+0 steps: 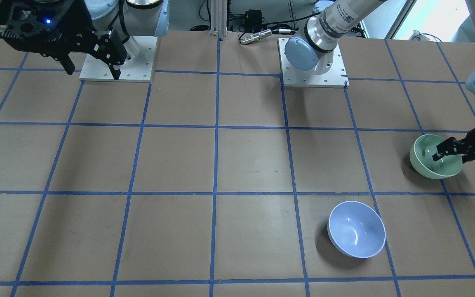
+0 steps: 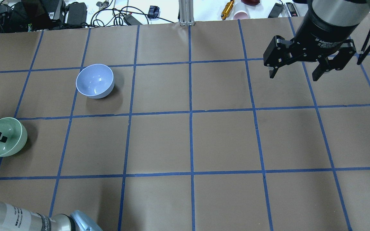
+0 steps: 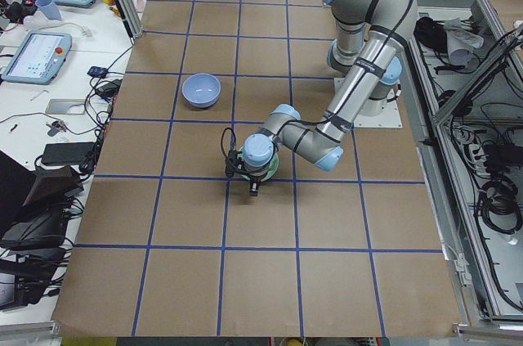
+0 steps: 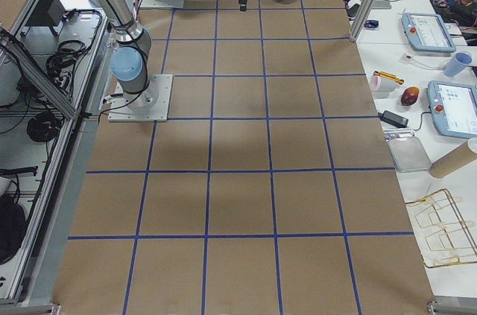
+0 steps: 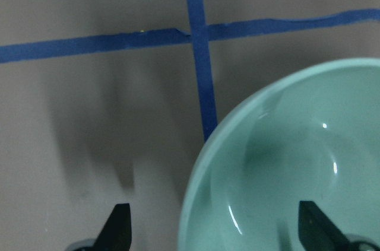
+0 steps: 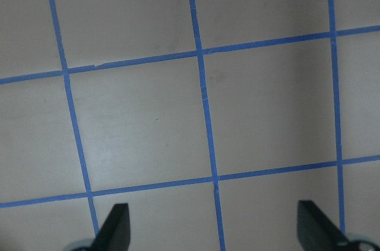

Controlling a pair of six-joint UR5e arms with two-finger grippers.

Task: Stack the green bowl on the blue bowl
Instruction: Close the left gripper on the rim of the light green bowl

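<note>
The green bowl (image 1: 429, 165) sits near the table's left end; it also shows in the overhead view (image 2: 10, 141) and fills the lower right of the left wrist view (image 5: 297, 162). My left gripper (image 1: 447, 154) is open and straddles its rim, with one finger inside the bowl and the other outside (image 5: 218, 227). The blue bowl (image 1: 357, 229) stands upright and empty one grid square away (image 2: 95, 80). My right gripper (image 2: 295, 72) is open and empty, high above the table's far right part (image 1: 93, 71).
The table (image 2: 188, 141) is brown paper with a blue tape grid. Cables, power bricks, a pink cup (image 2: 240, 14) and a brass tool (image 2: 227, 9) lie beyond the far edge. The arm base plates (image 1: 313, 62) stand at the robot's side.
</note>
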